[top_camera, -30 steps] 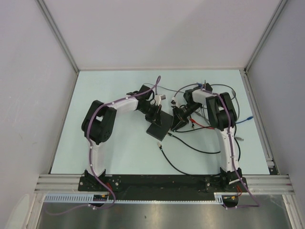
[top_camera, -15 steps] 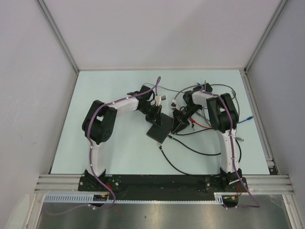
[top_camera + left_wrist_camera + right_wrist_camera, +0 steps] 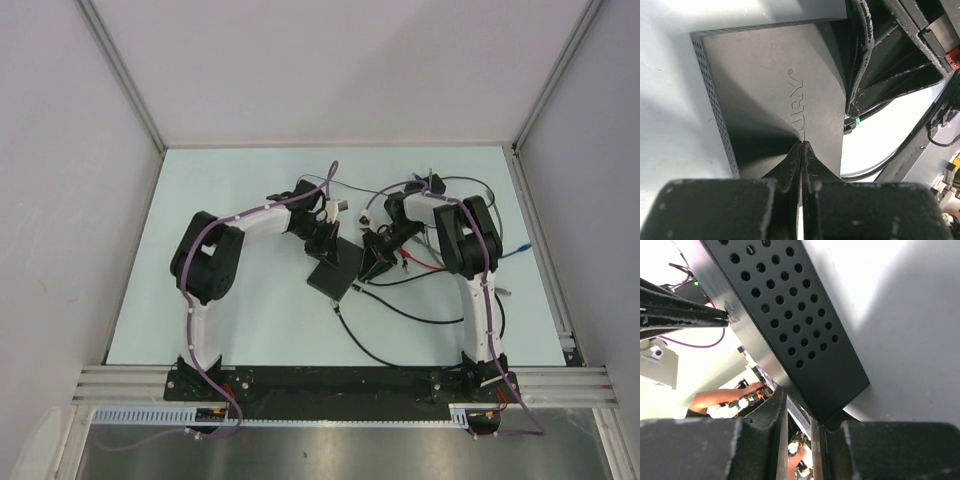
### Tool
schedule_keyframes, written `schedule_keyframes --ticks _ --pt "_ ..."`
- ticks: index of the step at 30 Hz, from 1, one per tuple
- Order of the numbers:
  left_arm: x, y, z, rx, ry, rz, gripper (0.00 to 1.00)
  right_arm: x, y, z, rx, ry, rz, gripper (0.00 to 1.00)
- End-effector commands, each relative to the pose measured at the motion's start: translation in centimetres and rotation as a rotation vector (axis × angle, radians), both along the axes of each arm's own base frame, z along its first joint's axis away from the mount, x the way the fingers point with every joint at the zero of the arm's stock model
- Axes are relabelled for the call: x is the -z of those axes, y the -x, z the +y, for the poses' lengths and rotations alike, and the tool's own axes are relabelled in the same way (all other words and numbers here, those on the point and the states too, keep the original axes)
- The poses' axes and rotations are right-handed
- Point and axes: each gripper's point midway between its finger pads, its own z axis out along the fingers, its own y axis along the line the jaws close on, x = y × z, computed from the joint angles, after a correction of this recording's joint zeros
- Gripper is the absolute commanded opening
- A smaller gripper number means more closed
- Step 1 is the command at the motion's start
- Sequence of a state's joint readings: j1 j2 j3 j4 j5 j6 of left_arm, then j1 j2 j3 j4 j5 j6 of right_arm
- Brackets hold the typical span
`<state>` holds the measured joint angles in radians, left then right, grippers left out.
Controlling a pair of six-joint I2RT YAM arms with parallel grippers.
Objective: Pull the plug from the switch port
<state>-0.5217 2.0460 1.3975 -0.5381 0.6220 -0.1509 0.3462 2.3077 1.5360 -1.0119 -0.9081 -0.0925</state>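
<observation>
The flat matte-black box (image 3: 333, 273) lies mid-table between both arms. In the left wrist view its lettered top (image 3: 770, 85) fills the frame. My left gripper (image 3: 801, 144) is shut and empty, its tips pressed on that top (image 3: 325, 243). My right gripper (image 3: 373, 262) is at the box's right long edge, where the switch port lies hidden behind its fingers (image 3: 865, 75). In the right wrist view the perforated side (image 3: 790, 305) runs down to the nearly closed jaws (image 3: 799, 410). A cable with a green band (image 3: 854, 123) leaves that edge.
A long black cable (image 3: 400, 310) loops across the table in front of the box. Red wires (image 3: 415, 262) and more leads lie tangled under the right arm. A blue-tipped lead (image 3: 520, 250) sits near the right rail. Walls enclose the back and sides.
My left gripper stayed shut on the box top. The right gripper edged slightly to the front against the box edge, and the box and nearby cable shifted a little.
</observation>
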Motion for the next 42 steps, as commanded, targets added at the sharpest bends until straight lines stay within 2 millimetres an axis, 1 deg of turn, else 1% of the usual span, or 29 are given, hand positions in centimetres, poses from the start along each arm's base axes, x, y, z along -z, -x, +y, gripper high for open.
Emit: schedule_keyframes --ticks 1,2,3,4,5,6,9,10,11,12,13,14,15,16,18,20,21,22,23,24,26,27,30,33,34,35,37,38,42 --pt "7.9 -2.1 7.2 -0.070 -0.424 -0.120 0.00 8.4 6.6 -6.9 -0.161 0.447 0.140 0.00" --pt "7.9 -2.0 7.1 -0.067 -0.423 -0.121 0.00 8.6 5.0 -6.0 -0.147 0.424 0.113 0.00" --pt "7.7 -2.0 7.1 -0.062 -0.422 -0.128 0.00 8.5 3.8 -5.3 -0.135 0.402 0.096 0.00" --pt "7.6 -2.0 6.9 -0.053 -0.422 -0.137 0.00 8.4 3.2 -4.6 -0.129 0.378 0.105 0.00" --pt "7.6 -1.8 7.0 -0.047 -0.427 -0.141 0.00 8.2 2.5 -3.5 -0.121 0.327 0.106 0.00" --pt "6.8 -2.0 6.8 -0.046 -0.418 -0.159 0.00 8.5 0.5 -2.4 -0.120 0.301 0.062 0.00" --pt "5.2 -2.4 6.4 -0.027 -0.414 -0.223 0.00 9.1 -2.1 -1.1 -0.133 0.298 -0.017 0.00" --pt "3.5 -2.8 5.8 -0.018 -0.388 -0.269 0.03 9.1 -2.6 -0.8 -0.133 0.291 -0.034 0.00" --pt "2.4 -3.4 5.4 0.010 -0.379 -0.325 0.16 9.2 -3.0 -0.6 -0.135 0.292 -0.040 0.00" --pt "1.8 -4.0 5.4 0.013 -0.395 -0.368 0.48 9.2 -3.2 -0.4 -0.139 0.288 -0.046 0.00" --pt "0.9 -4.1 4.9 0.025 -0.388 -0.402 0.55 9.3 -3.2 -0.1 -0.143 0.276 -0.036 0.00" --pt "-0.1 -4.6 4.4 0.035 -0.377 -0.436 0.60 9.2 -3.1 0.2 -0.142 0.260 -0.032 0.00" --pt "-0.3 -4.8 4.3 0.038 -0.384 -0.451 0.66 9.3 -3.0 0.2 -0.145 0.262 -0.027 0.00" --pt "-0.3 -4.7 4.1 0.052 -0.388 -0.455 0.67 9.5 -3.0 0.3 -0.141 0.262 -0.026 0.00" --pt "0.6 -4.3 4.0 0.066 -0.397 -0.431 0.70 9.6 -2.8 0.4 -0.139 0.262 -0.021 0.00" --pt "1.6 -3.9 4.4 0.066 -0.418 -0.406 0.70 9.6 -2.4 0.7 -0.140 0.267 -0.008 0.00" --pt "2.2 -3.8 4.7 0.066 -0.433 -0.399 0.69 9.7 -2.4 0.7 -0.137 0.273 -0.009 0.02" --pt "2.7 -3.7 4.9 0.077 -0.443 -0.395 0.69 9.8 -2.4 0.7 -0.133 0.273 -0.010 0.09" --pt "3.1 -3.4 5.1 0.082 -0.449 -0.385 0.69 9.9 -2.1 0.7 -0.129 0.275 -0.001 0.18" --pt "3.6 -3.2 5.2 0.089 -0.454 -0.374 0.69 9.9 -2.1 0.7 -0.125 0.272 0.002 0.30" --pt "4.0 -2.8 5.0 0.095 -0.442 -0.351 0.69 10.1 -2.0 0.9 -0.116 0.262 0.017 0.38" --pt "4.6 -2.5 5.0 0.097 -0.448 -0.328 0.69 10.1 -2.1 1.1 -0.112 0.255 0.016 0.43" --pt "4.9 -2.1 4.8 0.105 -0.444 -0.318 0.69 10.2 -2.2 1.4 -0.103 0.248 0.017 0.46" --pt "5.4 -1.9 5.1 0.107 -0.456 -0.309 0.69 10.5 -2.2 1.2 -0.113 0.280 -0.004 0.46" --pt "5.7 -1.7 5.3 0.110 -0.465 -0.300 0.69 10.8 -2.3 0.7 -0.120 0.308 -0.017 0.45" --pt "5.7 -1.7 5.4 0.108 -0.469 -0.302 0.69 11.1 -2.2 0.6 -0.131 0.328 -0.025 0.43" --pt "6.0 -1.4 5.6 0.111 -0.470 -0.292 0.69 11.9 -2.4 -0.6 -0.150 0.402 -0.058 0.40" --pt "6.0 -1.3 5.5 0.110 -0.469 -0.289 0.69 12.1 -2.5 -0.9 -0.150 0.420 -0.064 0.37" --pt "6.3 -1.1 5.6 0.111 -0.471 -0.279 0.69 12.2 -2.5 -1.5 -0.154 0.458 -0.075 0.33"
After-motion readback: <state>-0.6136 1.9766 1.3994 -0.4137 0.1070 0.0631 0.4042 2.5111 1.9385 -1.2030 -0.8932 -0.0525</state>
